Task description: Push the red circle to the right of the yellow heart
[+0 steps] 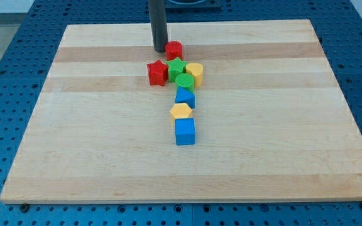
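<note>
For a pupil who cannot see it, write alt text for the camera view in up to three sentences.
My tip rests just left of the red circle near the wooden board's top. Below sit a red star, green star, yellow heart and green circle, then a blue block, yellow hexagon and blue cube.

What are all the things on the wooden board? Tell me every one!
Red circle: 1, red, near the view's top.
Red star: 1, red, left of the cluster.
Green star: 1, green, below the red circle.
Yellow heart: 1, yellow, right of the cluster.
Green circle: 1, green, beneath the green star.
Blue triangle: 1, blue, middle.
Yellow hexagon: 1, yellow, below it.
Blue cube: 1, blue, lowest.
Board: 1, wooden.
My tip: 1, dark, just left of the red circle.
</note>
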Motion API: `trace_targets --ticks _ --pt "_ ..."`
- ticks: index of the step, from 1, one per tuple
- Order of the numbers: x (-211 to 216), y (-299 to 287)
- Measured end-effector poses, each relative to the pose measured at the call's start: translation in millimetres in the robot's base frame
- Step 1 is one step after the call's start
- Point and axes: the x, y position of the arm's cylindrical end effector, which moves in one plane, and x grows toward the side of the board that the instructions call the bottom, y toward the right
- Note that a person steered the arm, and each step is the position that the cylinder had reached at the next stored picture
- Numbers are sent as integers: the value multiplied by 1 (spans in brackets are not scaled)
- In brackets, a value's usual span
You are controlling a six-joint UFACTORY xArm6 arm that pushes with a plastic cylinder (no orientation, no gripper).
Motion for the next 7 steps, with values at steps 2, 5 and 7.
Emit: trace_targets --ticks 2,5,7 --pt "0 25" --pt "-4 17" --pt "-4 -1"
